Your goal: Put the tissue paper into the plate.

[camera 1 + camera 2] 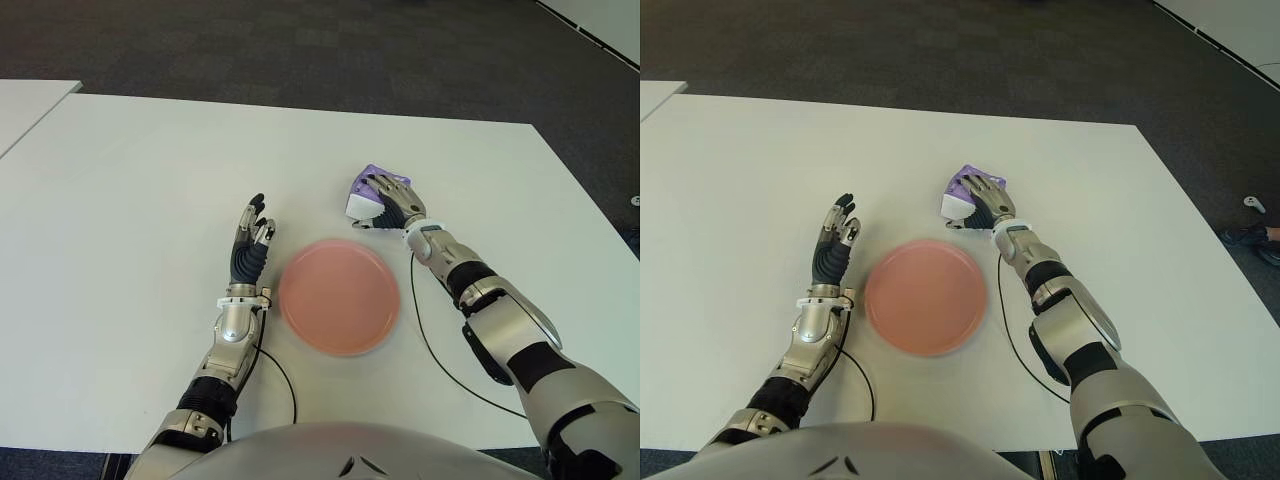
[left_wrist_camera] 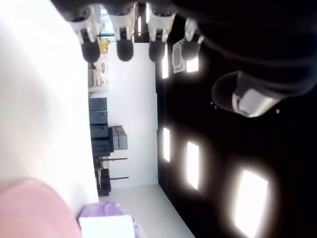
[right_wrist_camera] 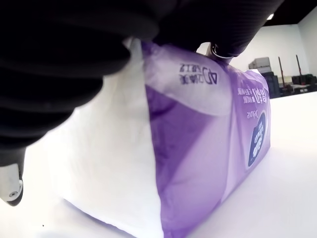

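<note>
The tissue pack (image 1: 359,199), purple and white plastic, sits on the white table (image 1: 120,200) just beyond the far edge of the pink plate (image 1: 340,296), slightly to the right. My right hand (image 1: 392,200) lies over the pack's top and right side. In the right wrist view the open hand is around the pack (image 3: 198,148), whose underside meets the table. The plate is round and holds nothing. My left hand (image 1: 250,245) shows to the left of the plate, fingers straight and spread, holding nothing. The left wrist view catches the plate's edge (image 2: 29,208) and the pack (image 2: 106,223) beyond it.
Thin black cables trail over the table from each wrist, one right of the plate (image 1: 430,345), one at its lower left (image 1: 285,380). A second white table (image 1: 30,100) stands at the far left. Dark carpet lies beyond the table's far edge.
</note>
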